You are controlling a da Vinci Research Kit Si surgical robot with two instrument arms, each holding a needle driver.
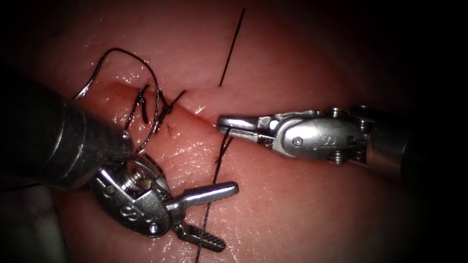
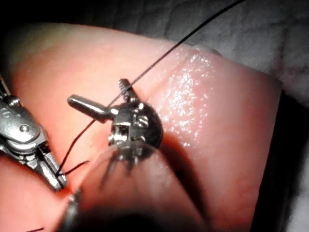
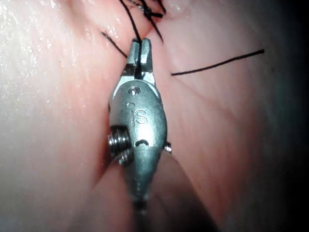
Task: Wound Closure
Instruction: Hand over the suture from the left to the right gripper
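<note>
Dark thread (image 1: 214, 170) runs taut across the tissue (image 1: 292, 204) as my right end effector (image 1: 225, 125) pinches it at the cut (image 1: 195, 109), jaws pressed together; my left end effector (image 1: 214, 214) stands spread, holding nothing, the thread passing between its jaws. Two knotted stitches (image 1: 153, 104) already close the cut's left stretch, which I judge partly done. A loop of thread (image 1: 122, 73) lies free, arching over those stitches.

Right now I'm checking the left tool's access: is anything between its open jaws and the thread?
Nothing visible. The left tool has its jaws spread, empty, with the thread running between them. The right tool is shut on the thread at the cut.
</note>
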